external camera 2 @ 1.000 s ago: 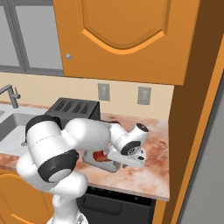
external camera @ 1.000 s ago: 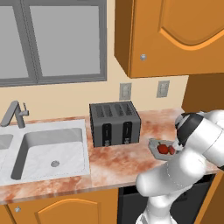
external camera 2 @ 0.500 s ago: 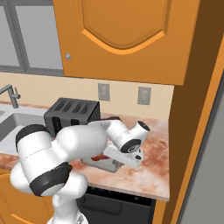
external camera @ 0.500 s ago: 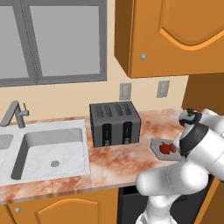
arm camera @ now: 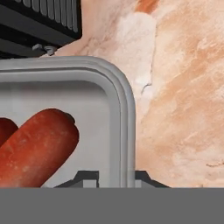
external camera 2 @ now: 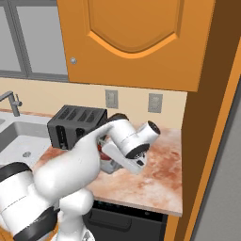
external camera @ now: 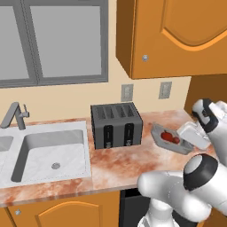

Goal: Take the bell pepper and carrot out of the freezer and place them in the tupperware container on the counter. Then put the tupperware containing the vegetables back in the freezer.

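Observation:
My gripper is shut on the rim of the tupperware container, one fingertip inside the wall and one outside. In the left base view the gripper holds the right end of the container, which is tilted just above the counter. Inside the tray lie the red bell pepper and the orange-red carrot. Up close the carrot lies against the pepper at the left edge. A grey strip at the far right may be the freezer.
A black-and-grey toaster stands just left of the tray, close to its far corner. A steel sink with a faucet lies further left. Orange wall cabinets hang overhead. A tall orange panel bounds the counter on the right.
The jaws have closed on the tray's rim. The hand has swung to the tray's right end, and the tray now sits tilted and slightly raised.

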{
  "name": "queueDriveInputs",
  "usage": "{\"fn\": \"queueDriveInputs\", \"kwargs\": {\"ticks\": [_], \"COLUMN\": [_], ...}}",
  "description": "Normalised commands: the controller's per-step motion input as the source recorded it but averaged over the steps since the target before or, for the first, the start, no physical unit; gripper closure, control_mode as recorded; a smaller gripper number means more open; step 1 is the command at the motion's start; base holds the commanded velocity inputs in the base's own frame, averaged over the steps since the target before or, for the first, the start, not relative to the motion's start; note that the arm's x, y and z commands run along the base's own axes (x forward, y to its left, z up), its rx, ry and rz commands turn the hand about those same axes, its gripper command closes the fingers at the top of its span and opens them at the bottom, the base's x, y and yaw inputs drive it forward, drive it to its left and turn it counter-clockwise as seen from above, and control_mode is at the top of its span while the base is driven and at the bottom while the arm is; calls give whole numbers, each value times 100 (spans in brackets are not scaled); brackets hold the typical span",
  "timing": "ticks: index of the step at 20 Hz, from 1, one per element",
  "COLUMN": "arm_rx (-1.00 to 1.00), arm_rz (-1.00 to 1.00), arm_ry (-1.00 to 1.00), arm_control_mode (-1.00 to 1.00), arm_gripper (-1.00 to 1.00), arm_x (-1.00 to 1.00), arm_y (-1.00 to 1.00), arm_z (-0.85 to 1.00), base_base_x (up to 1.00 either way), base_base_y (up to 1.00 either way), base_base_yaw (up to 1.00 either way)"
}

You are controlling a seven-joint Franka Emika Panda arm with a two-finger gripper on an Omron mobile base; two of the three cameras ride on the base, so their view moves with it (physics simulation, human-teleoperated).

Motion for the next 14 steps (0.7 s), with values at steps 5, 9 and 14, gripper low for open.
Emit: {"fn": "queueDriveInputs", "kwargs": {"ticks": [5, 9, 14], "arm_rx": [1, 0, 0], "arm_rz": [-6, 0, 0], "arm_ry": [-3, -5, -8], "arm_control_mode": [-100, -100, -100], "arm_gripper": [100, 100, 100], "arm_x": [-55, -86, -78], "arm_y": [47, 49, 46], "arm_z": [100, 91, 95], "base_base_x": [0, 0, 0], "base_base_y": [0, 0, 0], "base_base_yaw": [0, 0, 0]}}
